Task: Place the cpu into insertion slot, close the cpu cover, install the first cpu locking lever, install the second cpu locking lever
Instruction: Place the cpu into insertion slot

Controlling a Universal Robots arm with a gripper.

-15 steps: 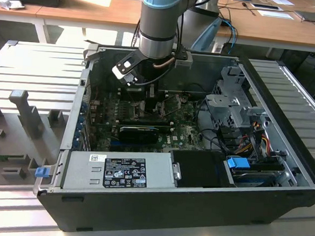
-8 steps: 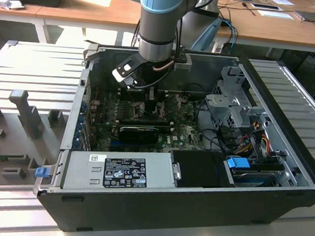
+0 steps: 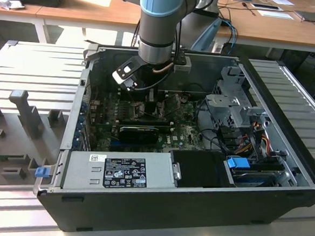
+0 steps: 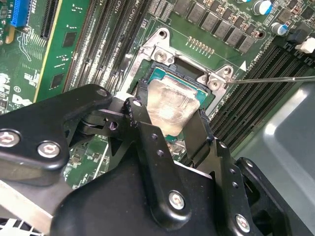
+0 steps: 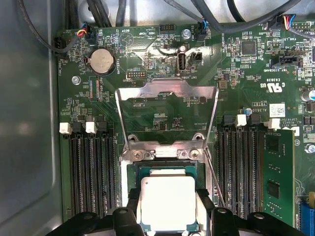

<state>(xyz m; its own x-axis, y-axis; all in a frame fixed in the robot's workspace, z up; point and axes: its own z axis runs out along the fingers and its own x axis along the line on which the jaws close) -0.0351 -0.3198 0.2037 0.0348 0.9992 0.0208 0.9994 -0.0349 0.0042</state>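
Green motherboard (image 5: 236,64): fingers (image 4: 199,135) grasping cpu (image 5: 168,202) over insertion slot (image 5: 133,174); cpu cover (image 5: 167,90) raised, memory slots (image 5: 91,172) flanking.

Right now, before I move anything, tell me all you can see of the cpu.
The cpu is a small flat square with a pale silvery, metal-looking lid on a green base. It sits face up over the insertion slot, and the cpu cover stands open beside it. The pincer clamps two opposite edges. Whether it is fully seated cannot be told.

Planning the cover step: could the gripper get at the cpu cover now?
Probably not yet: the gripper is shut on the cpu at the insertion slot, so it is occupied. The cpu cover lies swung open, nothing across it.
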